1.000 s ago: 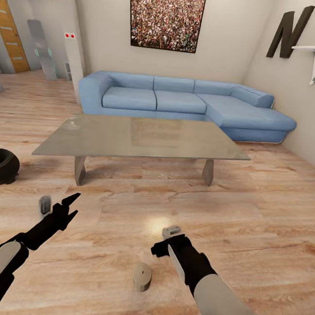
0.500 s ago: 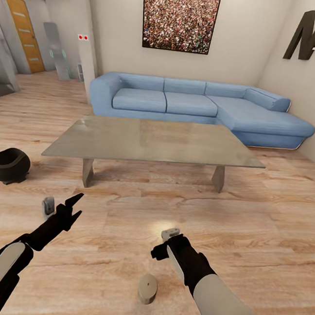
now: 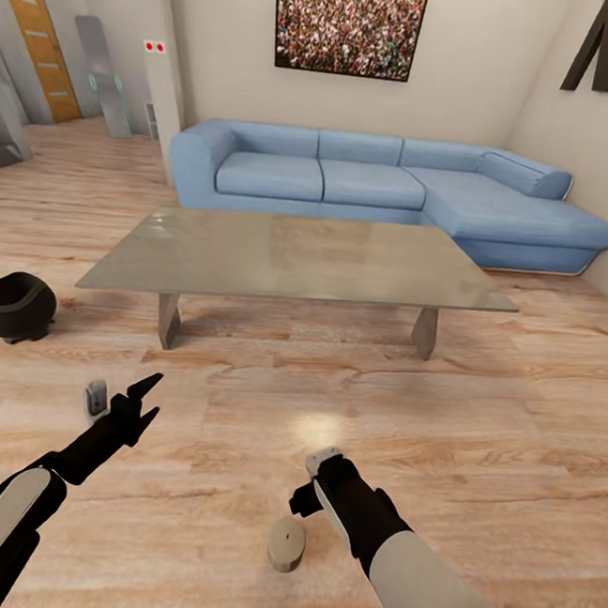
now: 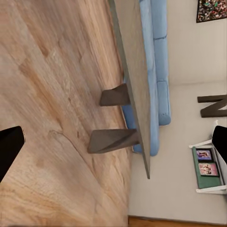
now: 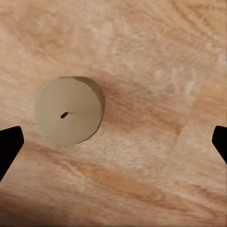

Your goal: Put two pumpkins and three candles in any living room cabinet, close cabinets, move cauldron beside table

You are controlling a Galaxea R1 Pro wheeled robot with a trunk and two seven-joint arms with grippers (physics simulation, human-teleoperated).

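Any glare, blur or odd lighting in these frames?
Head view: a bright glare spot on the floor just past the right gripper, a soft sheen on the table, and walls leaning from wide-angle distortion. Right wrist view: the candle and floor look soft, low-detail. Left wrist view: soft, evenly lit.
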